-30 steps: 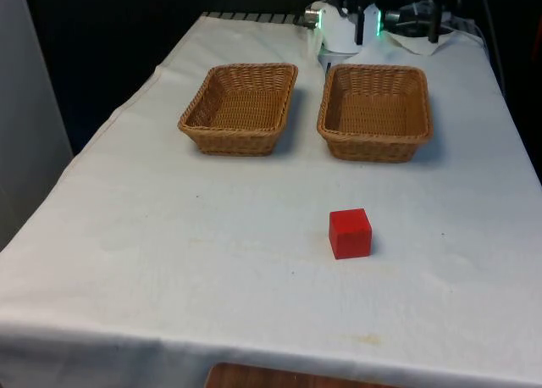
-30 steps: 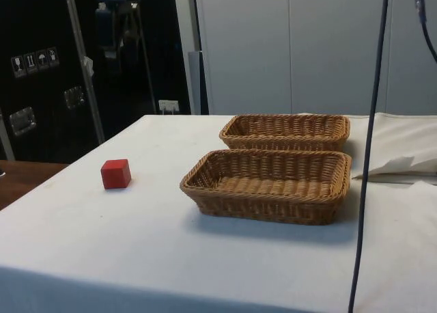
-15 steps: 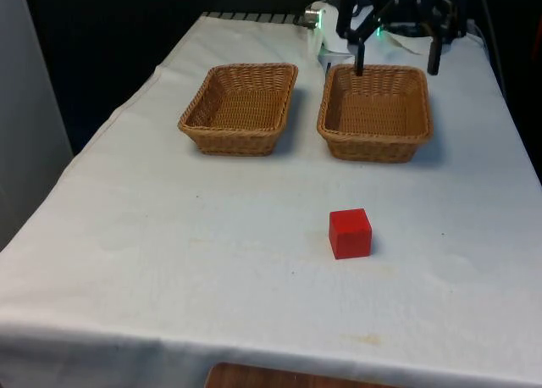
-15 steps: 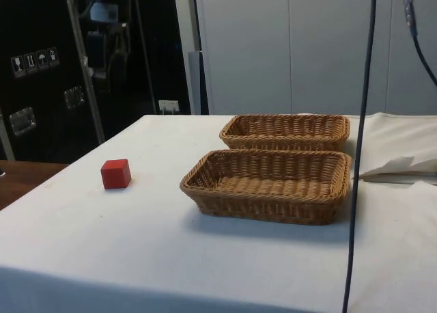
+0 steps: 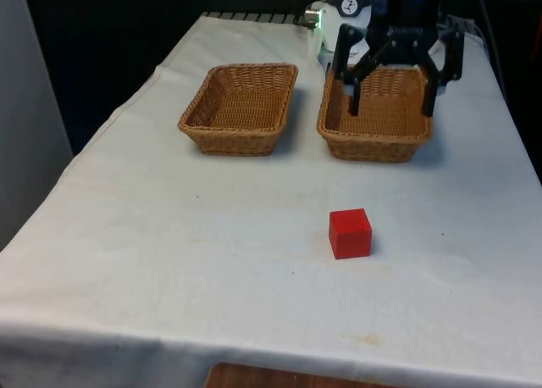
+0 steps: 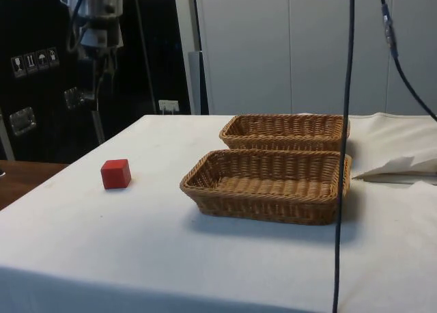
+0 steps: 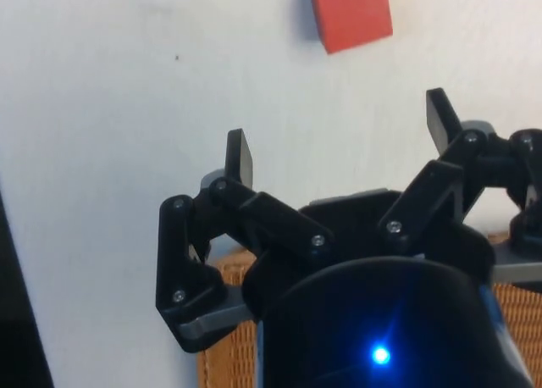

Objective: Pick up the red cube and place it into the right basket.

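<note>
Red cube (image 5: 350, 233) sits alone on the white-clothed worktop (image 5: 169, 235), nearer the camera than both wicker baskets and well apart from them; in the side view it (image 6: 116, 173) rests near the worktop's edge on the side away from the baskets. Two baskets stand side by side: the left basket (image 5: 240, 108) at the front view's left and the right basket (image 5: 375, 113) at the front view's right, both with nothing in them. Above the cloth on the cube's side of the right basket hangs the tool (image 5: 393, 111), raised off the worktop, its two black fingers (image 5: 431, 91) spread wide with nothing between them. From the wrist, the spread fingertips (image 7: 240, 155) point toward the cloth, the cube (image 7: 350, 13) lying beyond them, apart from the tool, with a wicker rim (image 7: 229, 269) close beneath.
</note>
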